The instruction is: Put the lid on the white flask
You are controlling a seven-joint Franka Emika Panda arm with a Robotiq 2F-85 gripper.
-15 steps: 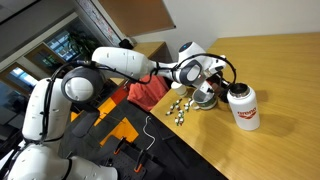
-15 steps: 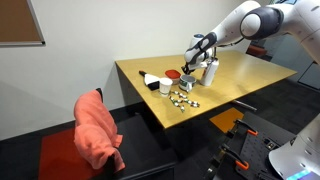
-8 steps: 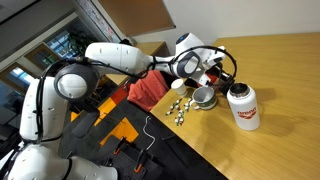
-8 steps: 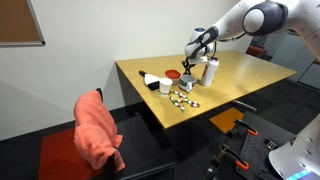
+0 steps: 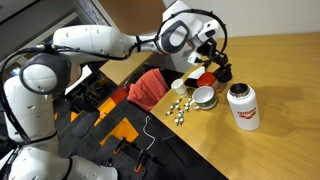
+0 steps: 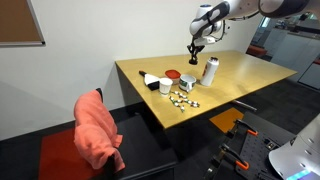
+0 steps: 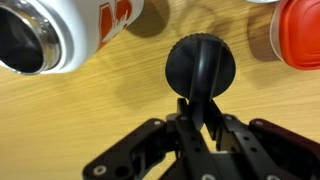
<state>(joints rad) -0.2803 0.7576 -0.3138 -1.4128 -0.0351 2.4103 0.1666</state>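
My gripper (image 7: 200,112) is shut on the handle of the black round lid (image 7: 200,65), which hangs above the wooden table. The white flask (image 7: 45,35) with red lettering stands to the lid's upper left in the wrist view, its dark-rimmed mouth open. In both exterior views the gripper (image 5: 217,66) (image 6: 194,50) is raised above the table. It holds the lid (image 5: 222,73) (image 6: 193,57) up and to one side of the flask (image 5: 242,105) (image 6: 211,70), apart from it.
A red piece (image 5: 205,78) (image 6: 173,73) (image 7: 300,35) and low white cups (image 5: 203,97) (image 6: 186,83) sit near the flask. Small wrapped sweets (image 5: 178,108) (image 6: 183,99) lie near the table edge. A red cloth (image 5: 148,88) (image 6: 100,125) hangs over a chair beside the table.
The arm has risen from low over the cups, lifting the lid clear of the table. The flask has not moved.
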